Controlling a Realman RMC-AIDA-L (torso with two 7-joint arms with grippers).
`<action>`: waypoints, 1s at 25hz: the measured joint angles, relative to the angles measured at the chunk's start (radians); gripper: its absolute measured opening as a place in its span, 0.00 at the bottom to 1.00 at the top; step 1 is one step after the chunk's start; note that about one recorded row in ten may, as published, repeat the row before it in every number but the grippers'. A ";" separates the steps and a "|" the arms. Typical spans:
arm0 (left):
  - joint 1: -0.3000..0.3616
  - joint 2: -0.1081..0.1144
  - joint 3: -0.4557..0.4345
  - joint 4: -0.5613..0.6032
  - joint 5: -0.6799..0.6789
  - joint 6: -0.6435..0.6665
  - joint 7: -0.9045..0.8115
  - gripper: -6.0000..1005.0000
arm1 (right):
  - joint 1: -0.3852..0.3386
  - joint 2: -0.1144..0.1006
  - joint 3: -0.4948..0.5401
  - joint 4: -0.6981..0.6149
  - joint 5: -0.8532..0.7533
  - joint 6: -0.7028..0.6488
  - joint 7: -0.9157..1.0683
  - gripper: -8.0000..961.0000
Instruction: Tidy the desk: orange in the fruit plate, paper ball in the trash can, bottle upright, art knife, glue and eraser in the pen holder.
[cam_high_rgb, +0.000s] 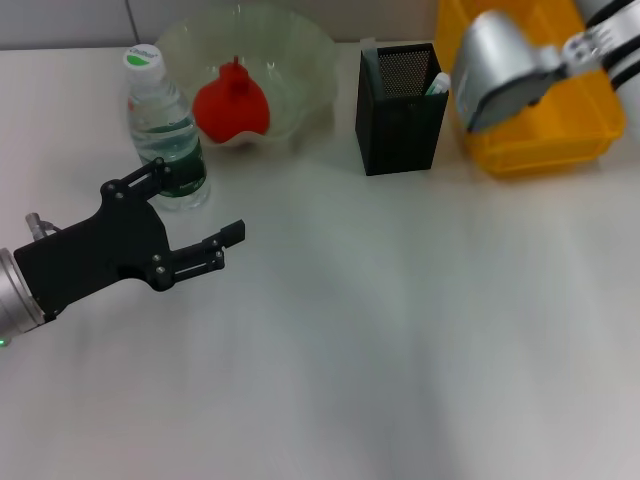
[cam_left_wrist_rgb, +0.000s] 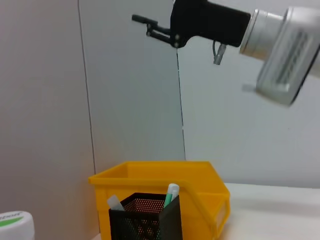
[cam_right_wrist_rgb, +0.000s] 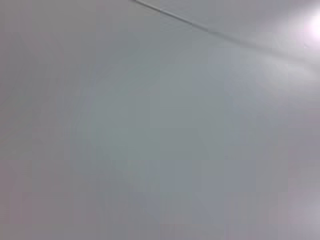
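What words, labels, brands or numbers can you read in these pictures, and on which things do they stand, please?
None can be read.
Bottle label: green with print, too blurred to read.
Bottle cap: green mark, no legible letters.
Pen holder and trash can: no text visible.

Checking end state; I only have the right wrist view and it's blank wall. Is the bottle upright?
Observer: Yes. The head view shows the bottle standing upright on the desk, beside the fruit plate.
Operator: Orange?
Observer: The orange sits in the fruit plate.
Operator: Hands?
Observer: The left hand is open and empty, low over the desk next to the bottle. The right hand is raised high near the trash can.
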 joint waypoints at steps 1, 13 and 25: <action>-0.001 0.000 0.000 -0.004 -0.001 0.000 -0.005 0.83 | 0.001 -0.001 0.002 -0.006 0.036 0.003 0.068 0.57; -0.003 0.003 0.002 -0.022 -0.008 0.024 -0.039 0.83 | 0.073 -0.007 0.091 0.072 0.157 -0.158 1.404 0.57; 0.006 0.008 0.009 -0.023 -0.004 0.048 -0.056 0.83 | -0.012 -0.022 0.107 -0.314 0.275 -0.728 1.767 0.57</action>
